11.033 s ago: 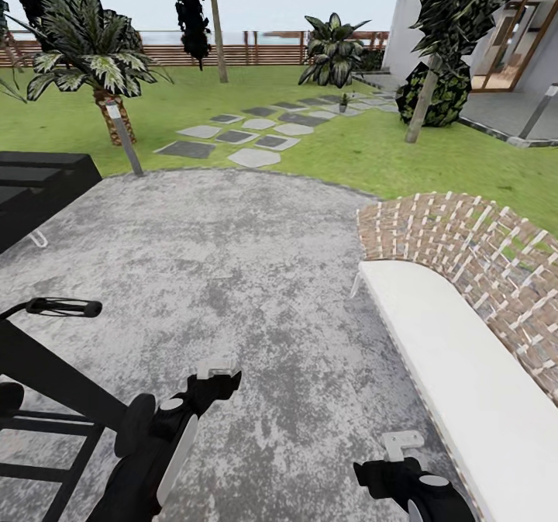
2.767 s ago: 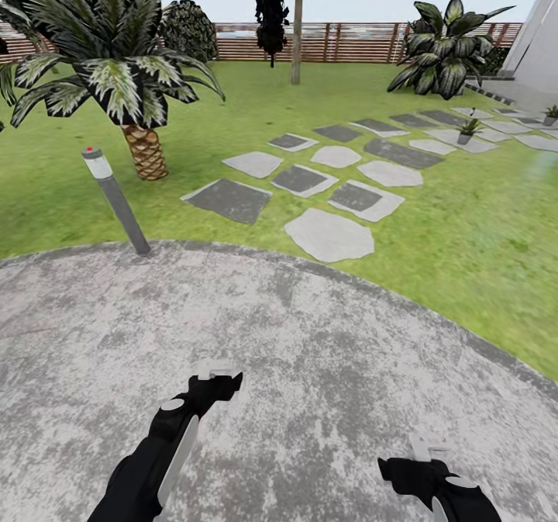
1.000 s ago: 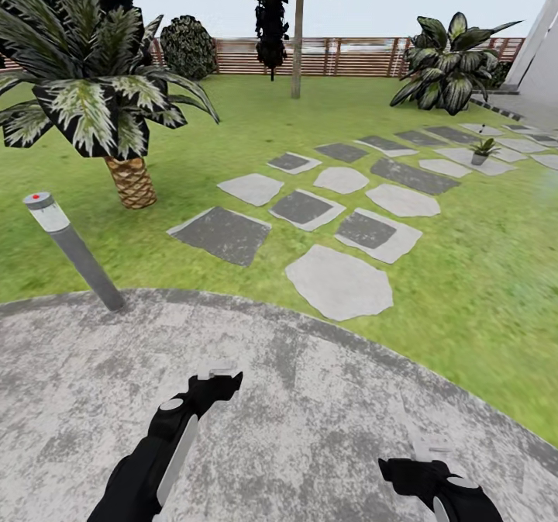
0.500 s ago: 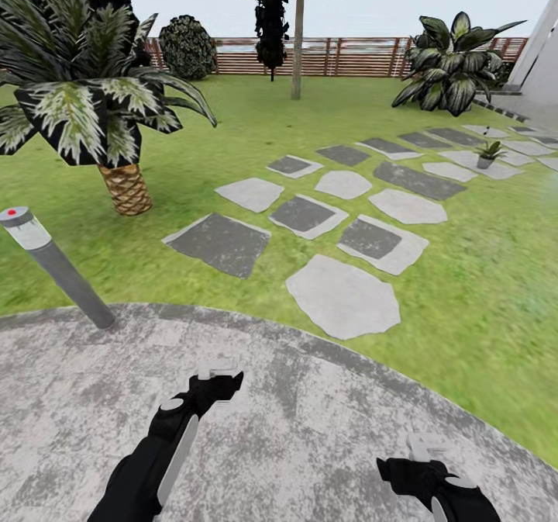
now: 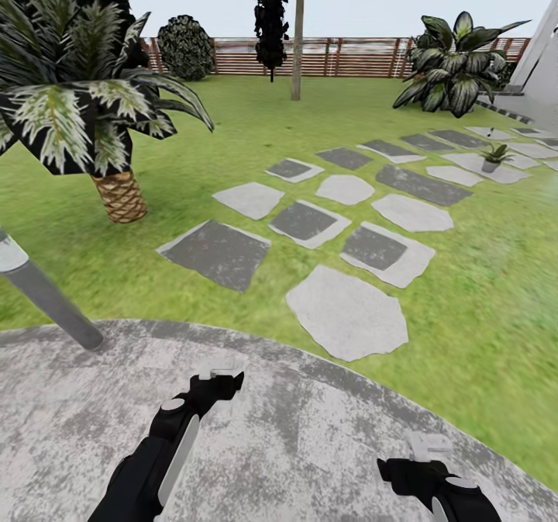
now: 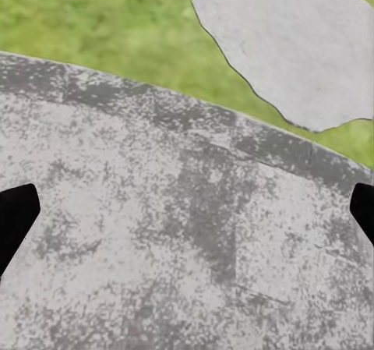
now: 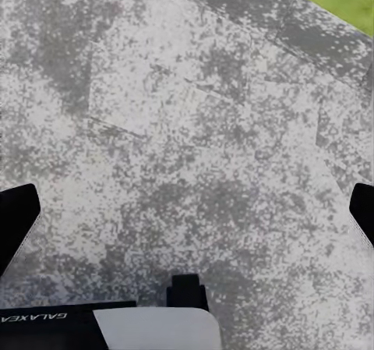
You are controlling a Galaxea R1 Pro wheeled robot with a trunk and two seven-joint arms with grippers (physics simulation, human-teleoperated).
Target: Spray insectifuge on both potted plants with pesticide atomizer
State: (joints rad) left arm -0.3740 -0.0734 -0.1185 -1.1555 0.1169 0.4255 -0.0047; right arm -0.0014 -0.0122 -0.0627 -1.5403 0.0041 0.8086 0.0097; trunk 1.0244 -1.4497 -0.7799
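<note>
The paving's edge (image 5: 256, 343) and stepping stones (image 5: 346, 312) have drawn nearer, a potted plant (image 5: 493, 157) beyond them, so the approach continues; both grippers, left (image 5: 221, 375) and right (image 5: 426, 448), stay spread and empty.

The one thing I can read is "GALAXEA", in pale letters on the black casing of my base, seen in the right wrist view.
</note>
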